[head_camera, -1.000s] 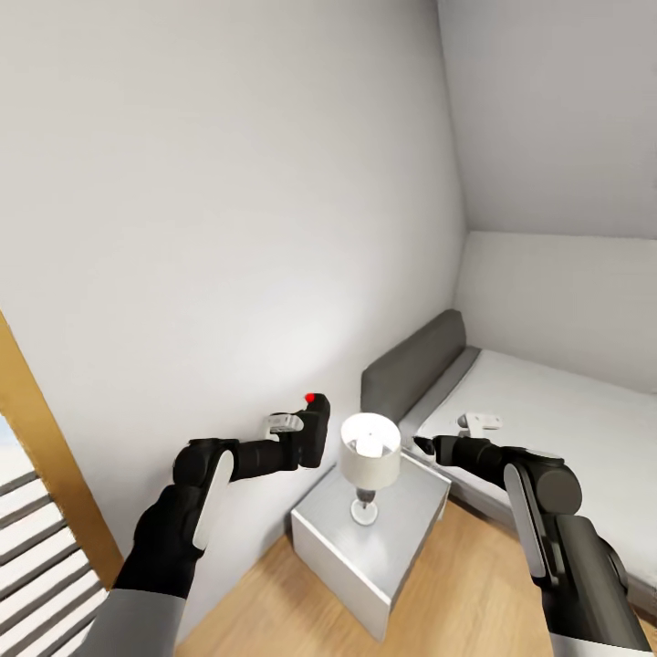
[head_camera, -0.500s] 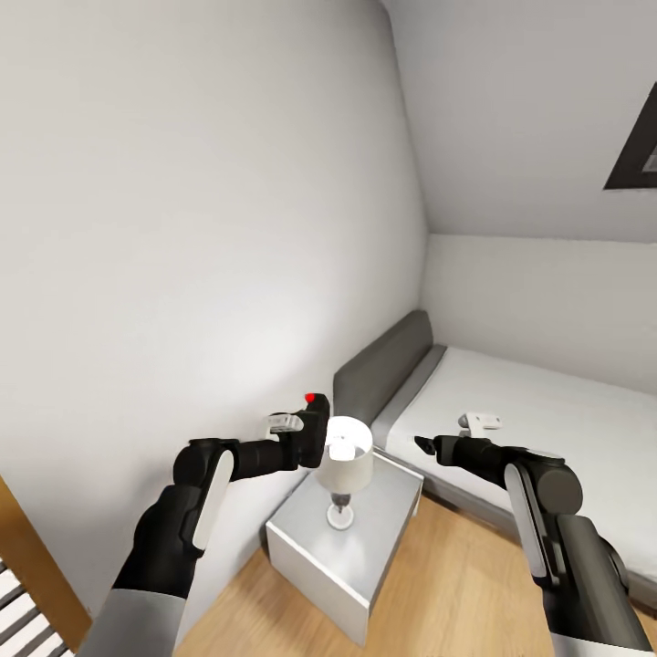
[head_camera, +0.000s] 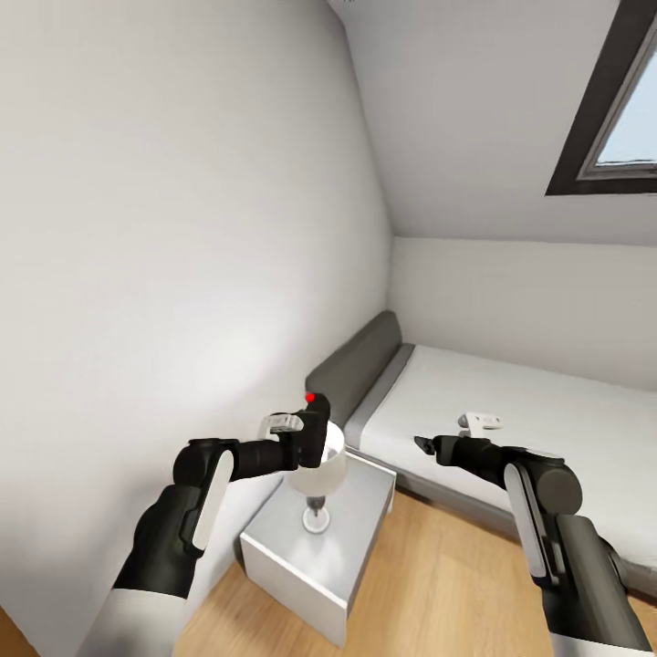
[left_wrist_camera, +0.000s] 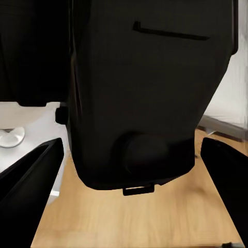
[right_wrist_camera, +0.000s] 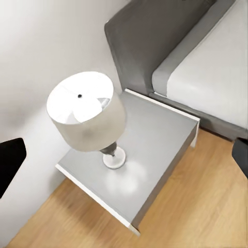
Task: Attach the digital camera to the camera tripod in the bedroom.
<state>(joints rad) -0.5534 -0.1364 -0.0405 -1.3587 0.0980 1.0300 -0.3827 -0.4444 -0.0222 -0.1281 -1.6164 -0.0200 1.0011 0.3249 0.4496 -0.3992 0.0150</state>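
Note:
My left gripper (head_camera: 308, 444) is shut on the digital camera (head_camera: 314, 429), a chunky black body with its red button on top, held in the air above the nightstand. In the left wrist view the camera's dark body (left_wrist_camera: 144, 93) sits between the two black fingers (left_wrist_camera: 31, 196). My right gripper (head_camera: 422, 444) hovers open and holds nothing, off to the right near the bed's edge; its fingertips (right_wrist_camera: 10, 163) show at the sides of the right wrist view. The camera tripod is out of view. This is the bedroom, with a sloped white ceiling.
A grey nightstand (head_camera: 356, 538) with a white-shaded lamp (head_camera: 326, 467) stands against the white wall, just below the camera. A grey bed (head_camera: 511, 411) with a headboard fills the right. A skylight (head_camera: 620, 119) is at upper right. Light wood floor (head_camera: 438, 584) lies between nightstand and bed.
The whole view has swung to the right: the wooden door frame has left the picture and the skylight has come in. Both arms keep their pose, with the camera still held.

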